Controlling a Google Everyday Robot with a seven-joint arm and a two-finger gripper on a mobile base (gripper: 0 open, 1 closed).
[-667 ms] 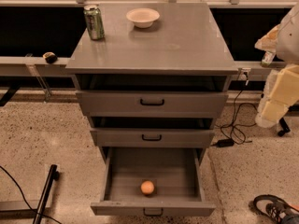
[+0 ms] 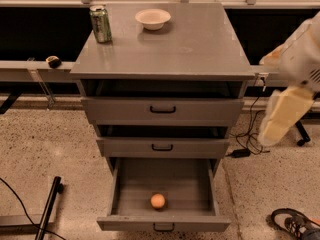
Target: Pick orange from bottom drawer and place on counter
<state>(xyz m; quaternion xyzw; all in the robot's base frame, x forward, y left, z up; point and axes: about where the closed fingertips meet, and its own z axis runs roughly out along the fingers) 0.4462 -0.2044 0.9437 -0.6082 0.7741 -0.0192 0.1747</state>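
Off to the right of the cabinet, my gripper [image 2: 282, 116] hangs in the air about level with the two shallower drawers [image 2: 200, 111], well apart from everything I need to touch. It holds nothing that I can see, and I cannot tell whether it is open or closed.

The counter [image 2: 200, 44] is the biggest surface before me, and its right half is bare, so I judge there is room there to set the fruit down. Below it the bottom drawer [image 2: 130, 223] is pulled fully out, its floor open to view from above. The bowl [image 2: 153, 18] sits toward the back of the counter, and the green can [image 2: 100, 24] stands upright near the back left corner. The orange [image 2: 158, 200] lies alone on the drawer floor, near the front wall and roughly centred.

As I read it, the drawer is already open, but nothing else is done. I have not yet reached in, grasped, lifted or placed.

My arm is cut off by the right edge, so I cannot trace how it is posed. The insides of the two shallower drawers are hidden in shadow. A small dark round thing [image 2: 53, 61] rests on the ledge [image 2: 20, 66] to the left; what it is I cannot make out.
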